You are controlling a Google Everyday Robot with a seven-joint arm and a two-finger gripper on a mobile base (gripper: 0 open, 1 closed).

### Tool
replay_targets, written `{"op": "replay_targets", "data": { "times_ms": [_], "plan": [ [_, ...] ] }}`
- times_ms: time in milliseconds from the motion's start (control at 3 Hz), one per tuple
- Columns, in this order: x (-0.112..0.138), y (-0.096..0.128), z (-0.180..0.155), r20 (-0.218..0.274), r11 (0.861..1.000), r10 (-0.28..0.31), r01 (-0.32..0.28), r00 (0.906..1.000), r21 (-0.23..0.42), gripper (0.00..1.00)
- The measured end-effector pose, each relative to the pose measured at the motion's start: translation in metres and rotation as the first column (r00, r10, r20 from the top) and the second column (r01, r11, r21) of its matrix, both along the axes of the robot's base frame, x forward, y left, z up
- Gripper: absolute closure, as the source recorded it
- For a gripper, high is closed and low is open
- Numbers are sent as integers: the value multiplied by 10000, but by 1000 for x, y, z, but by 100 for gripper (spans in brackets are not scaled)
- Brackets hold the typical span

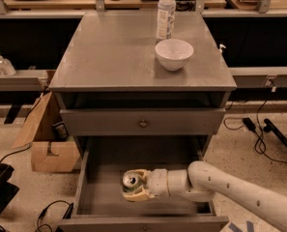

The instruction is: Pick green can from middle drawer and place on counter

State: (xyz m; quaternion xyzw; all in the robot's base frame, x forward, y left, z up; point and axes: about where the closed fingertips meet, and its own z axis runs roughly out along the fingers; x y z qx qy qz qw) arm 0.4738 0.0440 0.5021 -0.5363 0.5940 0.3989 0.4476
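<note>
The green can is held upright in the open middle drawer, silver top with pull tab facing up. My gripper reaches in from the right on a white arm; its pale fingers wrap around the can's body. The can is near the drawer's middle, slightly left. The counter is the grey top of the cabinet above.
A white bowl and a tall clear bottle stand on the counter's back right. The upper drawer is closed. A cardboard box sits on the floor at left. Cables lie at right.
</note>
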Motion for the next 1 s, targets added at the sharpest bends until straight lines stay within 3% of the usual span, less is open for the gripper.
{"op": "replay_targets", "data": {
  "times_ms": [333,667,1000],
  "plan": [
    [-19,-9,93,-517,9987,233,-209,9984,471,100],
    [-11,-16,206,-718,9958,249,-184,9971,902,100],
    [19,-8,311,-398,9923,-123,171,9991,1225,100]
  ]
}}
